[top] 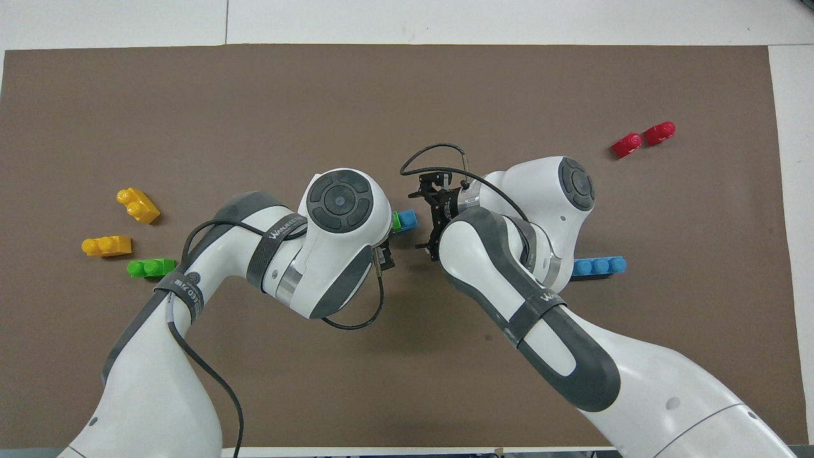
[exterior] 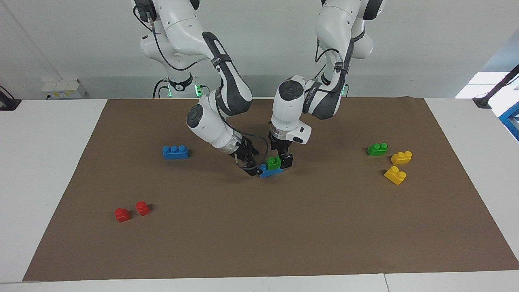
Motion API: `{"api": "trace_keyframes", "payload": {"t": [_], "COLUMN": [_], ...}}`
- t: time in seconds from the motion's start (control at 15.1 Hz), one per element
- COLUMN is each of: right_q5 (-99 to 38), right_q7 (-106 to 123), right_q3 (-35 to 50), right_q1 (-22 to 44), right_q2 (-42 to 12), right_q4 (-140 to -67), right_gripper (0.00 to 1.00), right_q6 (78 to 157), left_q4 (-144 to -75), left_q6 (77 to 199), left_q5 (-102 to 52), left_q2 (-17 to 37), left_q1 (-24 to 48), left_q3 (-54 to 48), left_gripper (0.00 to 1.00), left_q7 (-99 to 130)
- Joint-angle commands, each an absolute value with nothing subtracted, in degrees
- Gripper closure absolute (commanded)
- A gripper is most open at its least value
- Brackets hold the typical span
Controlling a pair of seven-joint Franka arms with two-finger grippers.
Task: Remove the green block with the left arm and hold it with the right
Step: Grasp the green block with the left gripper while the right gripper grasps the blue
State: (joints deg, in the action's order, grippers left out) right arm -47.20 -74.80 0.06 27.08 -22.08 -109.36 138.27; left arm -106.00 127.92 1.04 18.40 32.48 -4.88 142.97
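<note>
A green block [exterior: 273, 163] sits pressed on top of a blue brick [exterior: 271, 172] at the middle of the brown mat; in the overhead view only slivers of the green block [top: 395, 221] and the blue brick [top: 407, 219] show past the left wrist. My left gripper [exterior: 281, 161] points straight down at the green block, open, with one finger [exterior: 287, 160] beside the block's end toward the left arm's side. My right gripper [exterior: 252, 168] comes in slanted and low, open, its tips at the blue brick's other end; from overhead the right gripper [top: 425, 218] has its jaws spread wide.
A second green block [exterior: 377, 149] and two yellow bricks [exterior: 401, 157] [exterior: 395, 175] lie toward the left arm's end. A loose blue three-stud brick [exterior: 175, 152] and two red pieces [exterior: 122, 214] [exterior: 142, 208] lie toward the right arm's end.
</note>
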Motion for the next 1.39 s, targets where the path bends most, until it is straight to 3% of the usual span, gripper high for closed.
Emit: {"api": "trace_keyframes", "payload": {"t": [0.0,0.79,1.32], "right_q5": [-48.34,-48.34,-48.43], "right_q7": [-75.41,-75.41,-75.5], "right_q3": [-0.09,-0.09,-0.09], "right_q1": [27.51,28.3,29.18], "right_q2": [-24.6,-27.68,-28.21], "right_q4": [-106.53,-104.24,-104.94], "right_gripper": [0.0,0.01,0.06], "right_q6": [139.48,140.97,144.05], "left_q4": [-105.73,-106.08,-106.17], "left_q6": [129.02,130.17,131.04], "left_q5": [2.29,2.29,2.29], "left_q2": [18.98,19.16,19.95], "left_q1": [32.26,32.17,32.17], "left_q3": [-4.75,-4.66,-4.57], "left_gripper": [0.0,0.0,0.0], "left_q7": [144.32,144.67,144.67]}}
